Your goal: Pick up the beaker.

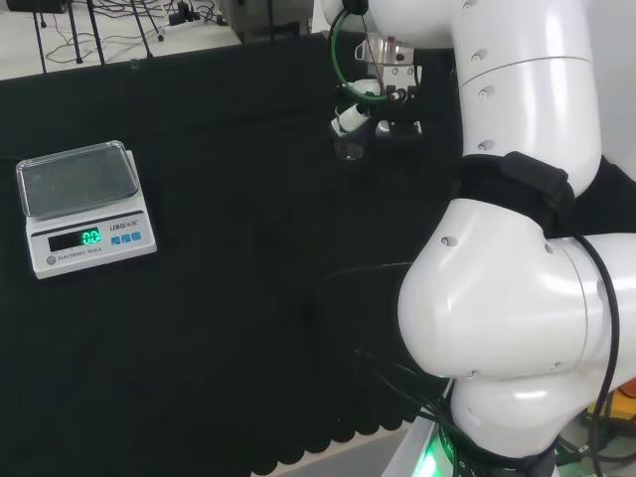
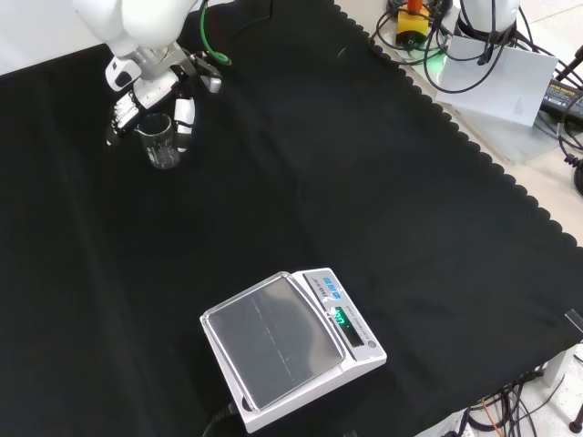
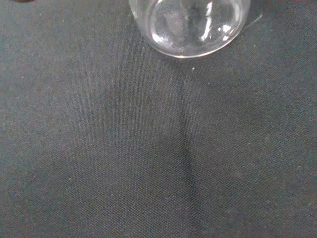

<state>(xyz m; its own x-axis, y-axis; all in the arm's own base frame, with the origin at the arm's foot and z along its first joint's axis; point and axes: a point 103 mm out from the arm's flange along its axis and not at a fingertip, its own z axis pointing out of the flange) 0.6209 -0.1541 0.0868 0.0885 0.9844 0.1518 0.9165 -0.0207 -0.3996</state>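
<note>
A small clear glass beaker (image 2: 162,144) stands upright on the black cloth, at the far left in the front view. The hand (image 2: 146,91) hangs directly over it. One finger (image 2: 185,120) reaches down along its right side and other fingers (image 2: 121,114) come down on its left, only slightly bent. I cannot tell whether they touch the glass. In the head view the beaker (image 1: 350,149) sits just below a white finger (image 1: 350,119) of the hand (image 1: 393,94). The wrist view has the beaker's round base (image 3: 190,25) resting on the cloth.
A white electronic scale (image 2: 287,350) with a lit display stands near the front of the cloth in the front view; it is the scale (image 1: 84,204) at the left in the head view. The arm's big white links (image 1: 507,278) take up the right of the head view.
</note>
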